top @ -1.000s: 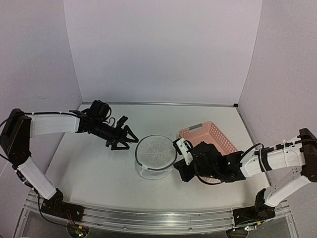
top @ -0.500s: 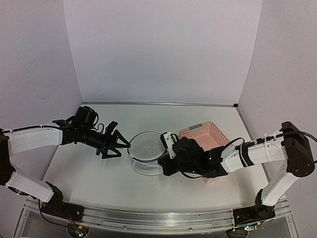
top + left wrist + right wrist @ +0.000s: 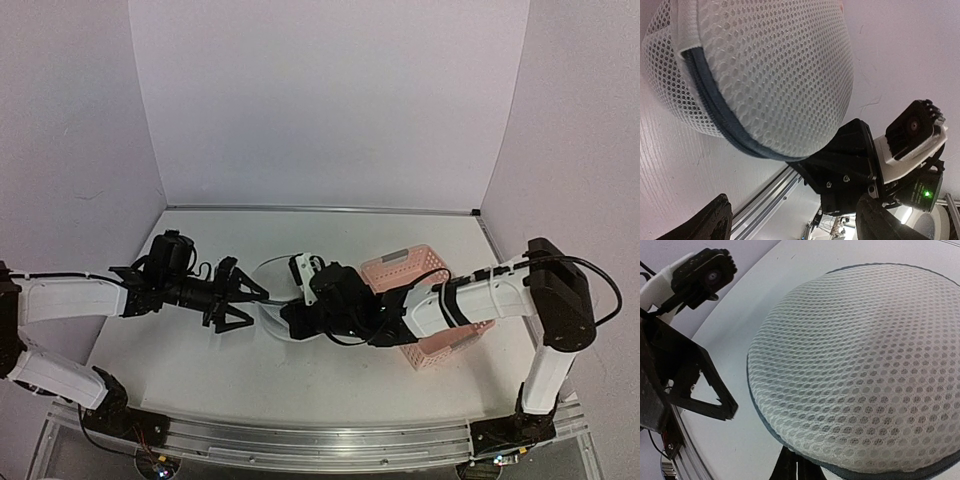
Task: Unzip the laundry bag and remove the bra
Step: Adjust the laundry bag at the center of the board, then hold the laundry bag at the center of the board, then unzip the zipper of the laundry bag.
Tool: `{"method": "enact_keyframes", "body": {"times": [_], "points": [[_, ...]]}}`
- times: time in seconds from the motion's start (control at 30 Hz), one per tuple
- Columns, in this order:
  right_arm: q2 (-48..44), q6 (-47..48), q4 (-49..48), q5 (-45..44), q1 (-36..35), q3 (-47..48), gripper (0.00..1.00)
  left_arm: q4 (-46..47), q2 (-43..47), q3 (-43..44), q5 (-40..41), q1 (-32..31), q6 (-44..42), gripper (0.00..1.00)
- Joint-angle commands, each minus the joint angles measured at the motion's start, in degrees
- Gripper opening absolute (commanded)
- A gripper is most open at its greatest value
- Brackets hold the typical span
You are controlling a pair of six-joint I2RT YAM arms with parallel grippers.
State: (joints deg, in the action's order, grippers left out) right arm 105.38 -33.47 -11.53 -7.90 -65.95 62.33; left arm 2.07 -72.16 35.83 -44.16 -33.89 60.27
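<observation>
The bag sits tilted at the middle of the table, just left of the pink basket. The right end effector is clenched on the bag's dark zipper rim at its near-right edge. The left end effector is released, fingers spread wide, just left of the bag and apart from it.
</observation>
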Motion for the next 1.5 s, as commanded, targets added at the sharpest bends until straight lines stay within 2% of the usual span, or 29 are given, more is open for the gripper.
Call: {"method": "enact_keyframes", "body": {"times": [0.0,0.17,0.4,0.53,0.67,0.77,0.8,1.17,1.47], "points": [[2.2,0.3,-2.8,1.8,-0.7,5.1,0.00,10.9,-1.6,-0.5,2.9,-0.5,6.0,0.86],[3.7,0.4,-2.8,2.2,-1.1,6.8,0.00,13.8,-4.9,-0.3,4.6,-0.6,8.0,0.83],[2.7,1.0,-2.8,1.5,-1.6,6.1,0.00,17.0,-10.2,-0.2,5.6,-1.2,9.3,0.69],[2.3,1.6,-2.8,1.3,-1.7,5.7,0.00,18.0,-12.1,0.6,5.7,-1.4,9.6,0.51],[1.6,1.8,-2.8,0.8,-1.7,4.6,0.00,18.3,-12.8,0.8,5.8,-1.4,9.5,0.26],[1.0,2.3,-2.8,0.9,-1.8,3.8,0.00,18.4,-12.7,0.6,6.1,-1.5,9.5,0.02],[0.8,2.6,-2.6,1.0,-1.8,3.4,0.00,18.4,-12.7,0.6,6.0,-1.4,9.3,0.00],[-7.8,10.4,3.6,-4.5,-1.8,-5.0,0.00,18.3,-12.6,1.6,1.7,-1.4,4.6,0.00],[-10.4,16.5,9.4,-12.0,-0.4,-7.6,0.00,17.7,-12.0,2.7,-2.0,-1.4,1.8,0.00]]}}
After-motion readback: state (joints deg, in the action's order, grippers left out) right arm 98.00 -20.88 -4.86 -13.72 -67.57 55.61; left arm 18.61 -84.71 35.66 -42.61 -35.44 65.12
